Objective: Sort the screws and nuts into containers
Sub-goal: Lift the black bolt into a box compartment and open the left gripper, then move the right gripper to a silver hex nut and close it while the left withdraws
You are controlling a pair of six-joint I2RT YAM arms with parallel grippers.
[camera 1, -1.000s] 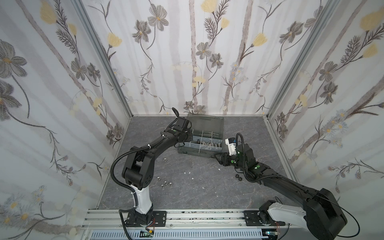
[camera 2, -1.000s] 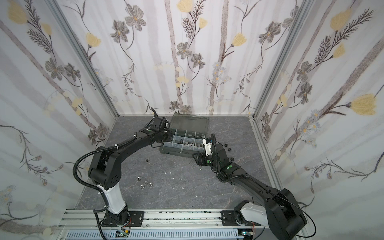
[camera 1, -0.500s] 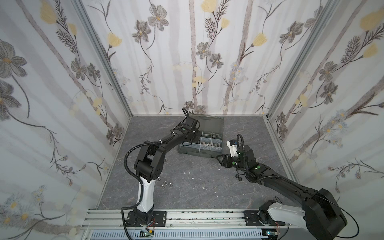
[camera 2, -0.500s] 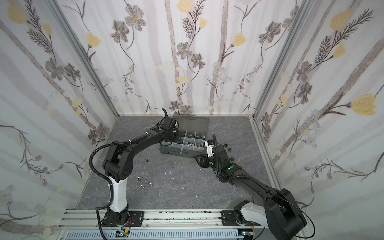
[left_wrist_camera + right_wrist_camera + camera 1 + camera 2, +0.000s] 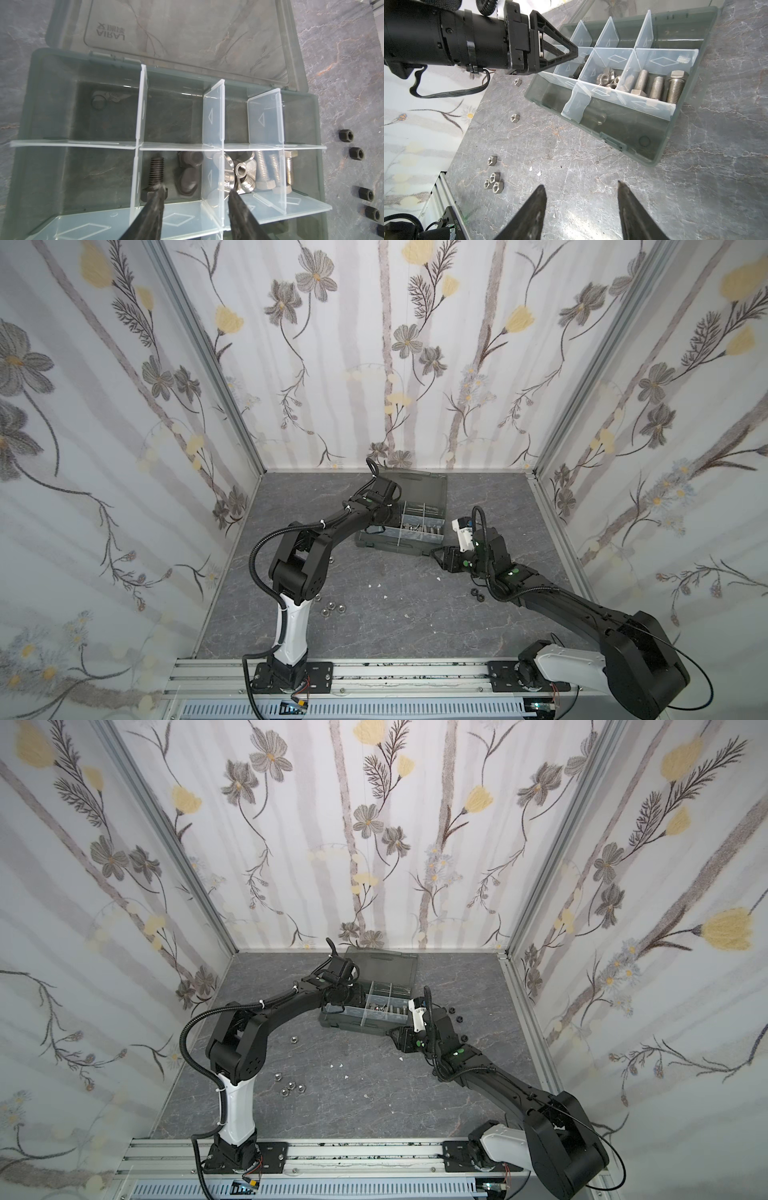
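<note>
Hovering, jaws apart, left end effector (image 5: 195, 188) perhaps touches black screw (image 5: 156, 172).

three silver screws (image 5: 656, 87), one black screw (image 5: 155, 172), six loose silver nuts (image 5: 494, 177).

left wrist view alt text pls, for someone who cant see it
Looking down into an open organizer case, the left hand hangs open over its middle row, close to a black bolt. Neighbouring compartments hold silver wing nuts and three silver bolts; black nuts lie on the grey table beside the case.
</note>
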